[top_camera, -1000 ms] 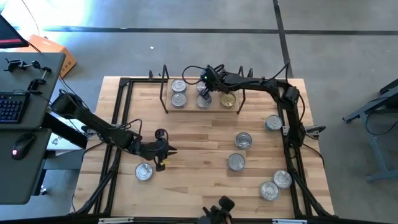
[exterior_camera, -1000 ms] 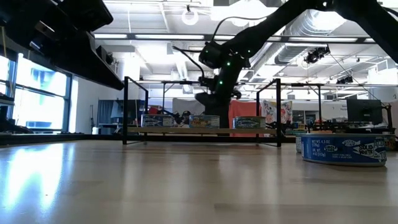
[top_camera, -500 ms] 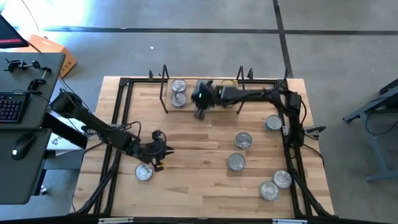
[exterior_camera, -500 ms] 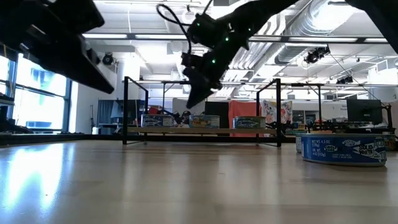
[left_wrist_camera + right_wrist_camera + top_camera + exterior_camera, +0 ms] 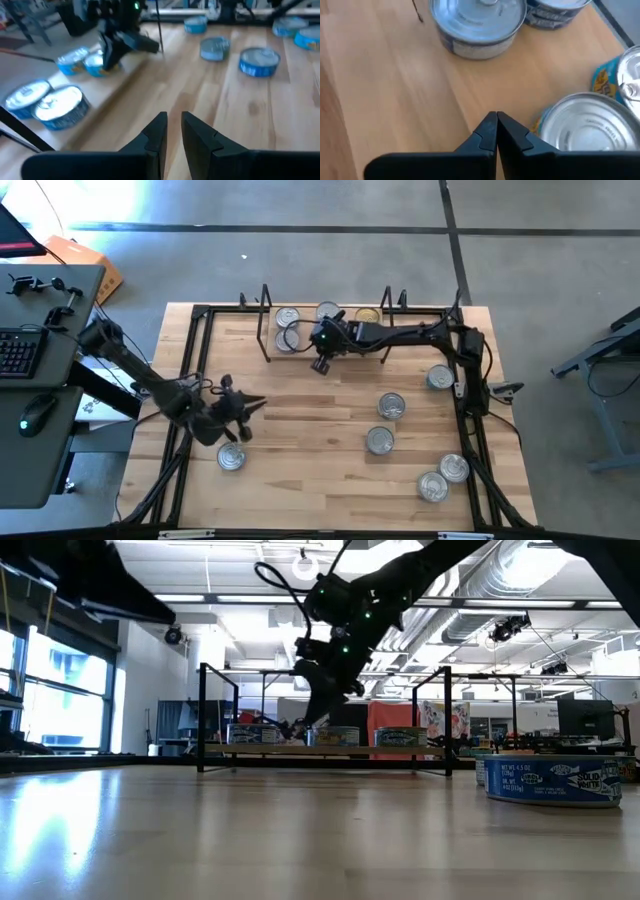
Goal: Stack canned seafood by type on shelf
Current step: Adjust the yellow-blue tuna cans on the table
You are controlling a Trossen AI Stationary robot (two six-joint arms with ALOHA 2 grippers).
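With the right gripper (image 5: 320, 366) empty, fingers together, just off the shelf (image 5: 300, 355), the left gripper (image 5: 243, 406) (fingers nearly together, holding nothing) should spread wide before descending squarely over the nearby tin (image 5: 231, 457) on the tabletop (image 5: 310, 440).

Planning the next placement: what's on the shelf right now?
The shelf holds silver-lidded tins and a gold-topped one. The shut right gripper hides part of the middle.

The wooden table (image 5: 320, 470) carries a low shelf (image 5: 372, 356) at its far edge, with silver-topped tins (image 5: 287, 317) and a gold-topped tin (image 5: 367, 315) on its board. Loose tins lie straight on the tabletop: one near the left edge (image 5: 231, 457), two mid-table (image 5: 391, 407), one by the right rail (image 5: 439, 378) and a touching pair at the near right (image 5: 443, 478)
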